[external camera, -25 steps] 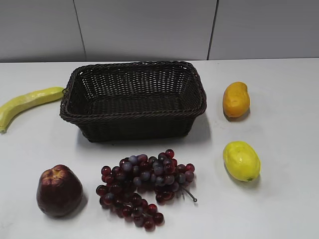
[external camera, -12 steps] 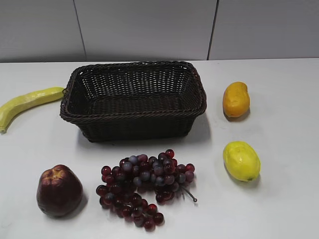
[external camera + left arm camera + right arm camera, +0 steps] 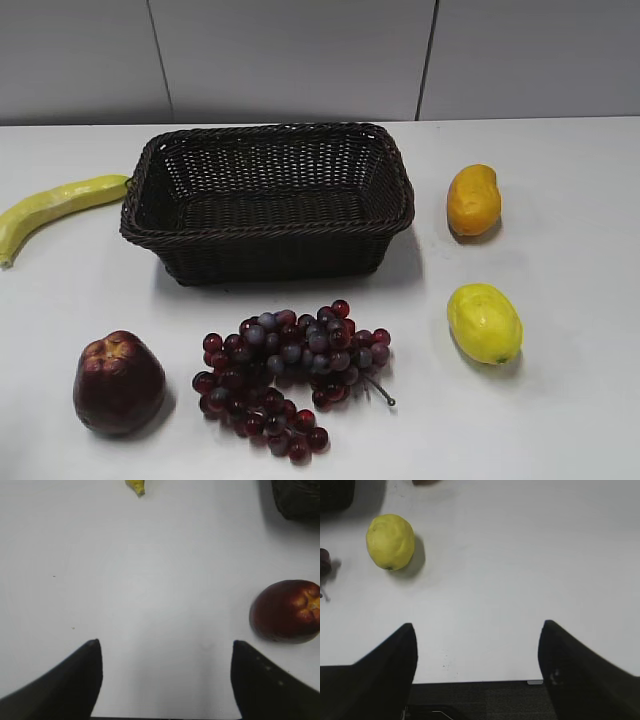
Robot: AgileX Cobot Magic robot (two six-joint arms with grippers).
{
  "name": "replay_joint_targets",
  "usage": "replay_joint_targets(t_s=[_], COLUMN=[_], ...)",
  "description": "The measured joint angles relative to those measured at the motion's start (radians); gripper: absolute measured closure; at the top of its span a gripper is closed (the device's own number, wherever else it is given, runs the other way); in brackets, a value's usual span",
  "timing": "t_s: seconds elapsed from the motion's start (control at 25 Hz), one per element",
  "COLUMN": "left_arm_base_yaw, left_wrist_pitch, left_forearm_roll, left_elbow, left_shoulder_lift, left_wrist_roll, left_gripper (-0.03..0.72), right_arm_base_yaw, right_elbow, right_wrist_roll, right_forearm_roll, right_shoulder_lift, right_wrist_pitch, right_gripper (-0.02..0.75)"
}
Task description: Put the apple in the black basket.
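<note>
On the far left of the white surface (image 3: 560, 420) lies a long yellow-green banana (image 3: 55, 205), its tip close to the black basket (image 3: 268, 200). In front of it, at the near left, sits the apple (image 3: 118, 382). It stands upright, fat at the bottom and narrower at the top, so its long way runs up and down. Its dimpled, lighter top points up. It has not been picked up yet.

The left hand (image 3: 162, 652) hangs over bare surface with its two fingers spread wide and nothing between them. The apple is off to its right side, so I think this hand is the one best placed to reach it.

Next to the apple lies a bunch of grapes (image 3: 290, 375). The basket behind is empty, open side up, ready for the fruit.

Further right are an orange mango (image 3: 473, 199) and a yellow lemon (image 3: 484, 322). The right hand (image 3: 477, 637) is also spread wide and holds nothing.
</note>
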Motion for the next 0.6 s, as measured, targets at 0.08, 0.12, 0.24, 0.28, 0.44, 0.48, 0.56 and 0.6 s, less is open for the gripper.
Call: replay_joint_targets(t_s=[0.08, 0.12, 0.24, 0.28, 0.44, 0.48, 0.56, 0.6], left_arm_base_yaw=[-0.048, -0.078, -0.199, -0.237, -0.363, -0.393, -0.443, -0.463], left_wrist_pitch=[-0.001, -0.003, -0.022, -0.031, -0.045, -0.048, -0.052, -0.056], left_forearm_roll=[0.009, 0.013, 0.016, 0.016, 0.039, 0.05, 0.07, 0.074], left_elbow=[-0.014, -0.017, -0.032, -0.038, -0.098, -0.116, -0.143, -0.152], left_shoulder_lift=[0.042, 0.062, 0.143, 0.174, 0.311, 0.34, 0.402, 0.424], left_wrist_roll=[0.0, 0.0, -0.005, -0.012, -0.069, -0.1, -0.136, -0.145], left_gripper=[0.095, 0.096, 0.096, 0.096, 0.097, 0.097, 0.097, 0.097], right_arm_base_yaw=[0.0, 0.0, 0.0, 0.0, 0.0, 0.0, 0.0, 0.0], right_elbow=[0.0, 0.0, 0.0, 0.0, 0.0, 0.0, 0.0, 0.0], right_wrist_roll=[0.0, 0.0, 0.0, 0.0, 0.0, 0.0, 0.0, 0.0], right_forearm_roll=[0.0, 0.0, 0.0, 0.0, 0.0, 0.0, 0.0, 0.0], right_shoulder_lift=[0.0, 0.0, 0.0, 0.0, 0.0, 0.0, 0.0, 0.0], right_wrist_pitch=[0.0, 0.0, 0.0, 0.0, 0.0, 0.0, 0.0, 0.0], right_gripper=[0.167, 0.167, 0.167, 0.167, 0.167, 0.167, 0.167, 0.167])
